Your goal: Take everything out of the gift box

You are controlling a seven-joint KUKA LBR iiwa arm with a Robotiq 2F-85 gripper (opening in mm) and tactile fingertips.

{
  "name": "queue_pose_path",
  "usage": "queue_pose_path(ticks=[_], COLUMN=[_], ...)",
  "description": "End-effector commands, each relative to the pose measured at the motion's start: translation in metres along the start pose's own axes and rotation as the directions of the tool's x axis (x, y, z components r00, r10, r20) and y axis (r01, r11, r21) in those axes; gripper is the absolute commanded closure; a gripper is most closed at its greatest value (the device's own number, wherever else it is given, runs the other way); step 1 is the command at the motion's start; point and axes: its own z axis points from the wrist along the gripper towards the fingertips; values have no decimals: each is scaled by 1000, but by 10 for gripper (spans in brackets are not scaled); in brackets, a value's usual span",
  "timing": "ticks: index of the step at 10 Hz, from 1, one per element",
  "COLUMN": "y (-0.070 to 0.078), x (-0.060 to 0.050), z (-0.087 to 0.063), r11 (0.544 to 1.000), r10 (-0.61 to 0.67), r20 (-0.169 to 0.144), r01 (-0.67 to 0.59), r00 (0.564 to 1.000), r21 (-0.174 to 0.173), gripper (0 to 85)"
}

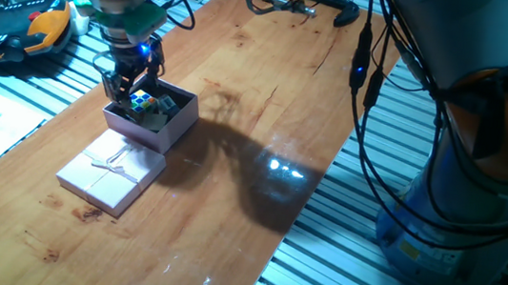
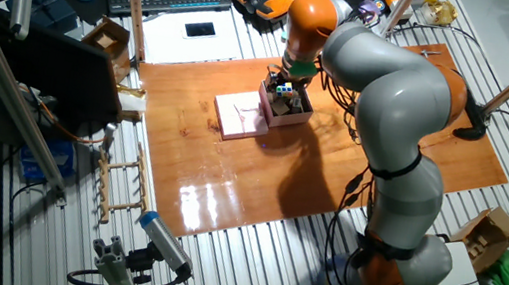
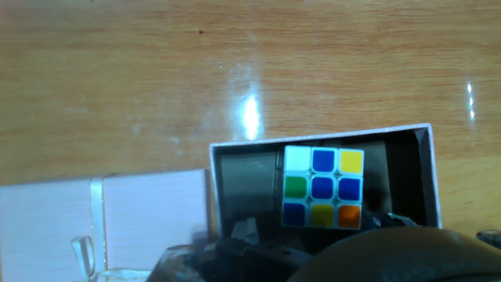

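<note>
The pale pink gift box stands open on the wooden table, and also shows in the other fixed view and the hand view. The multicoloured puzzle cube lies inside it against one wall, clear in the hand view. A greyish block seems to lie beside it. The tiny whitish piece is not made out. My gripper reaches down into the box at the puzzle cube; its dark fingers sit at the frame's bottom edge. Whether they grip the cube does not show.
The pink lid with its ribbon bow lies flat on the table, touching the box on the near side, and shows in the hand view. A teach pendant and cables lie beyond the table's left edge. A black clamp sits at the far end.
</note>
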Motion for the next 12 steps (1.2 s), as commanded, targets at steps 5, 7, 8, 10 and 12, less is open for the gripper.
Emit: queue_pose_path(ticks=[5, 7, 8, 10, 12], y=[-1, -2, -2, -2, -2], x=[-3, -4, -4, -5, -6], z=[15, 19, 21, 27, 33], r11=[1000, 999, 999, 999, 999], r10=[22, 26, 26, 30, 31], r20=[-9, -9, -9, -8, -5], r01=[-22, -26, -27, -30, -31], r00=[1000, 1000, 1000, 1000, 999], r21=[-16, -17, -19, -22, -24], gripper=[60, 53, 53, 50, 50])
